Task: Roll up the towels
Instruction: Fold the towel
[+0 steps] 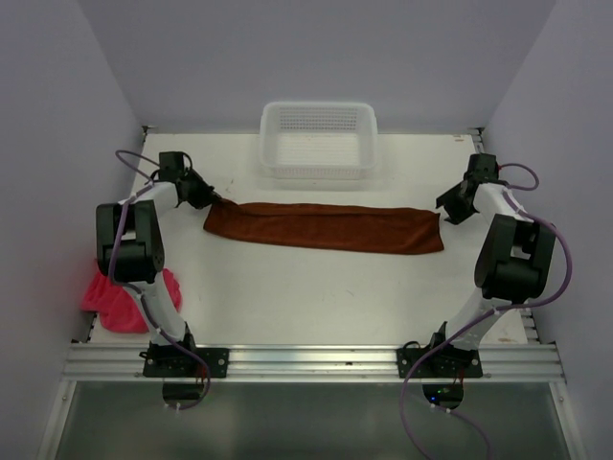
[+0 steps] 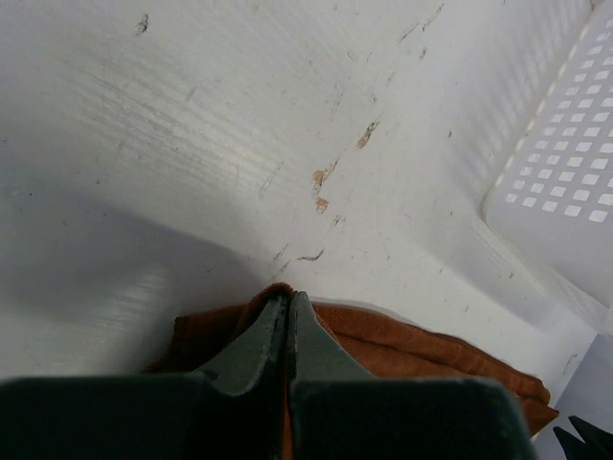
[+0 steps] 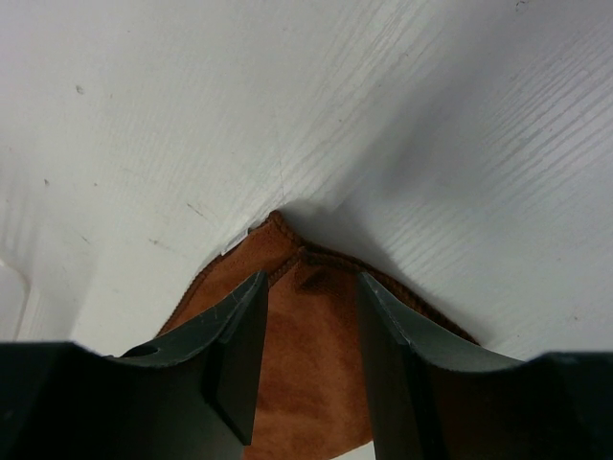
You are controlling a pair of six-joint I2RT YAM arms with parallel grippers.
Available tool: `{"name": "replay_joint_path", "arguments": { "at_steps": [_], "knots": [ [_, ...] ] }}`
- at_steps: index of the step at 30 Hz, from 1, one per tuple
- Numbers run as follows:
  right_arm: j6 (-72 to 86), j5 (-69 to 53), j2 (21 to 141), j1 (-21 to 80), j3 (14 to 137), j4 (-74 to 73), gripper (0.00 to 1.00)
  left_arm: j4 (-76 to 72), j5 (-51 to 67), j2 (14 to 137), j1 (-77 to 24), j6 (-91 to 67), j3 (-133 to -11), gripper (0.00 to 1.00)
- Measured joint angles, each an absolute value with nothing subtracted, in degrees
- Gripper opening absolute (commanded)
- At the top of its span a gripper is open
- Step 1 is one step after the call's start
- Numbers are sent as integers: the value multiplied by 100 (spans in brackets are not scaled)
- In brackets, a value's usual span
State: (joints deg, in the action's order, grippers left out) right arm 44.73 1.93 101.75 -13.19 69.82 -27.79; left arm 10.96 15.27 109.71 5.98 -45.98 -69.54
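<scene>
The rust-brown towel (image 1: 326,227) lies folded into a long strip across the middle of the table. My left gripper (image 1: 210,197) is shut on its left end; in the left wrist view the jaws (image 2: 285,302) pinch a raised fold of the brown cloth (image 2: 421,350). My right gripper (image 1: 448,210) hovers at the strip's right end, open. In the right wrist view its fingers (image 3: 311,287) straddle the towel's corner (image 3: 306,369) without touching it. The pink towel (image 1: 129,295) lies crumpled at the table's left edge, partly behind the left arm.
A white mesh basket (image 1: 318,140) stands at the back centre, just beyond the brown strip; its wall (image 2: 565,172) shows to the right in the left wrist view. Grey walls close in the left, right and back sides.
</scene>
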Motion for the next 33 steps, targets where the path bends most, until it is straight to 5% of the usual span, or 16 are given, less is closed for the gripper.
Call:
{"name": "replay_joint_path", "arguments": {
  "at_steps": [33],
  "knots": [
    [4473,187,10285,-1319,6982,-2775,45,1031,1741,11262,888,-4740,-6853,0]
  ]
}}
